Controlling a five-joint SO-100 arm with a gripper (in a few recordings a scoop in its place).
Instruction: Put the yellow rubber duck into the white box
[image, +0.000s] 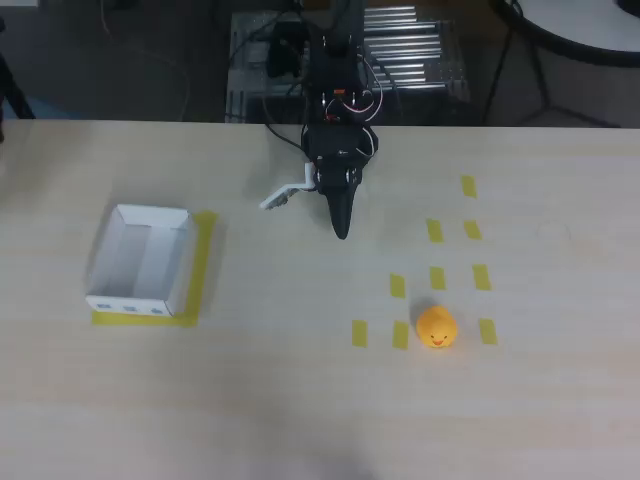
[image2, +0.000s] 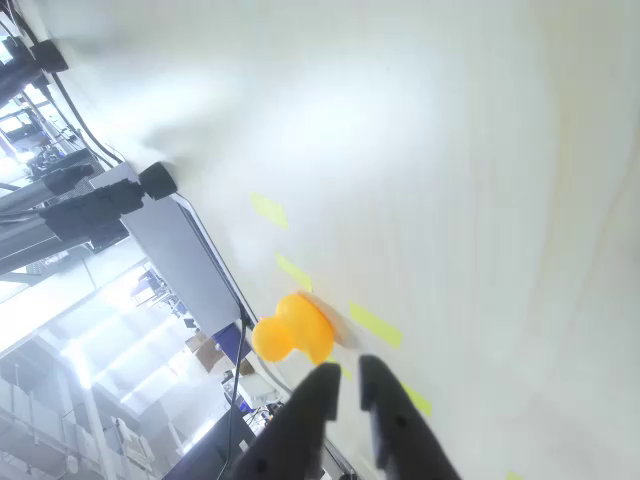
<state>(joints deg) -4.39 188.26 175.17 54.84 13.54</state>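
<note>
One yellow rubber duck (image: 436, 328) sits on the table (image: 300, 400) among nine yellow tape strips (image: 434, 231), well apart from the one white box (image: 141, 262) at overhead left, while the single gripper (image2: 347, 377) holds nothing, fingers nearly together

The overhead view looks straight down from well above the pale wooden table (image: 300, 400), with the arm's base at the top edge. The wrist view rides the arm, tilted and low, close above the tabletop. Both views share the small yellow rubber duck (image: 436, 328) (image2: 292, 328) and the flat yellow tape rectangles (image: 438, 278) (image2: 374, 325).
</note>
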